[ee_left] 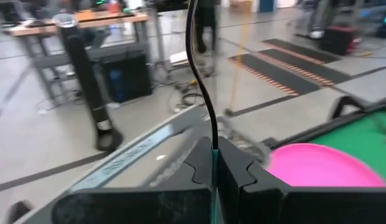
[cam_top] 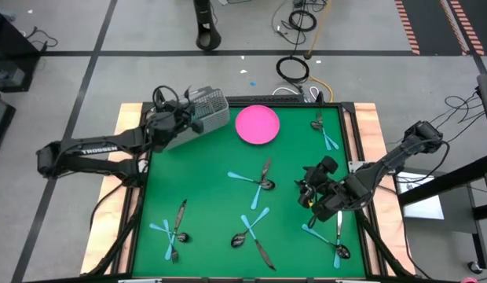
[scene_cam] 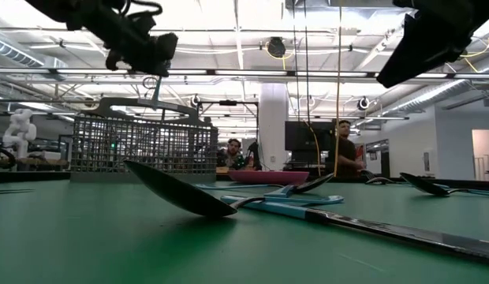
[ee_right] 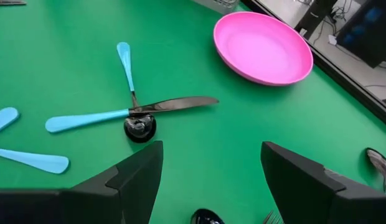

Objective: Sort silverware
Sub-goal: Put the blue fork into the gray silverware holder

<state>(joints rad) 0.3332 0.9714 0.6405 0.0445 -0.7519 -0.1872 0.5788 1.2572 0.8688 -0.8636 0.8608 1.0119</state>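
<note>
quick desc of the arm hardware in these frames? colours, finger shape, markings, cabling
Both arms are black, jointed tubular links. The left arm carries white TROSSEN lettering along its forearm link; no lettering is readable on the right arm. The left gripper has dark blocky fingers with notched inner edges, and the thin dark metal end of a held teal-handled utensil runs up past them. The right gripper has matte dark, wedge-shaped fingers.

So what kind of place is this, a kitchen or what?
Probably a robotics lab or workshop, not a kitchen: loose cables lie on a taped concrete floor, and people sit at monitors under exposed ceiling lights beyond the green-topped work table.
</note>
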